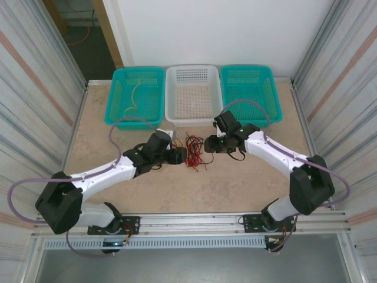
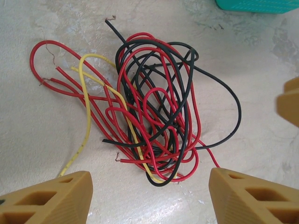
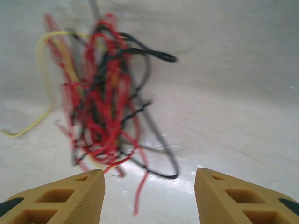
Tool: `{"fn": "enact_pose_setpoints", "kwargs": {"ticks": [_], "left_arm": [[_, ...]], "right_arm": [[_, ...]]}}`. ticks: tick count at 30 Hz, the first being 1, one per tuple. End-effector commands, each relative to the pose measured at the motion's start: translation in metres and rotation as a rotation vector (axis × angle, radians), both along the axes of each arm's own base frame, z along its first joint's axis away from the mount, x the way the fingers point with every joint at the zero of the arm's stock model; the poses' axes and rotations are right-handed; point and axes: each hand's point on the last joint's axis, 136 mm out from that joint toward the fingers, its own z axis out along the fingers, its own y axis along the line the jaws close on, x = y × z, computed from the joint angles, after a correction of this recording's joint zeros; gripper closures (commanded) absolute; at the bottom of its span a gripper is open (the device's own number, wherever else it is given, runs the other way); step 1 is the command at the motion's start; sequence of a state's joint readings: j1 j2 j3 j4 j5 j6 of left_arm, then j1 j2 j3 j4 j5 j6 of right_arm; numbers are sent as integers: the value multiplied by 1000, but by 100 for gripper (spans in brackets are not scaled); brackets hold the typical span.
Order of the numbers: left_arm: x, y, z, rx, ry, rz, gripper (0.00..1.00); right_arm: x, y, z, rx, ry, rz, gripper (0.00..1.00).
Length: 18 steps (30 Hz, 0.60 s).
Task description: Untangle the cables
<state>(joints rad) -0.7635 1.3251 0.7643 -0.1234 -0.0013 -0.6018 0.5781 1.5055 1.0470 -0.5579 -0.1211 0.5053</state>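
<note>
- Top external view: the cables (image 1: 194, 152), a knot of red and black strands, lie on the table (image 1: 177, 188) about midway between its left and right edges, nearer the far edge, just in front of the white basket (image 1: 171, 100). The left gripper (image 1: 184, 156) stands just beside the knot on one side and the right gripper (image 1: 207, 144) just beside it on the other. One pale cable (image 1: 134, 97) lies alone in the left teal basket (image 1: 115, 100) by the far left corner. Likely hazard: with both arms this close, a converging move could knock the fingers together over the knot
- Left wrist view: the left gripper (image 2: 149, 186) has its jaws released and spread wide, holding nothing. The cables (image 2: 154, 116) lie flat ahead, their lowest loops reaching just between the fingertips. A yellow strand (image 2: 86, 107) threads through the red and black loops. Likely hazard: closing here would probably pinch several strands at once, so a pull would drag or tighten the whole knot rather than free one wire
- Right wrist view (blurred): the right gripper (image 3: 149, 179) also has its jaws released and empty. The cables (image 3: 103, 102) lie ahead, left of the gap, and a loose red end trails toward the left finger. Likely hazard: a thin strand may slip from the pads, or the unheld knot may slide toward the table's far edge, because nothing anchors it
</note>
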Motion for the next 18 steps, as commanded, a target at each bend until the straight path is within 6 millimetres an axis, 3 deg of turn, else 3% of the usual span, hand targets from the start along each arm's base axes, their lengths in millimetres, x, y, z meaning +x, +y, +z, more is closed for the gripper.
{"fn": "enact_pose_setpoints", "kwargs": {"ticks": [1,4,6,8,10,13,18], "left_arm": [[2,-6,0,24,-5,-20,32],[2,-4,-5,57,-10,-9,30],[4,-3,-7,85,-12,-5,30],[5,-3,-8,106,-14,-3,30],[7,-5,-8,117,-17,-5,30],[10,-9,-8,123,-19,-11,29],[13,-21,-10,146,-31,-35,26]], "right_arm": [[1,6,-22,4,30,49,46],[2,9,-37,-1,45,64,49],[1,9,-45,-4,59,65,56],[0,10,-51,-4,66,67,68],[-2,12,-50,10,63,75,85],[-9,19,-41,31,31,105,99],[-30,37,-5,30,-77,204,100]]}}
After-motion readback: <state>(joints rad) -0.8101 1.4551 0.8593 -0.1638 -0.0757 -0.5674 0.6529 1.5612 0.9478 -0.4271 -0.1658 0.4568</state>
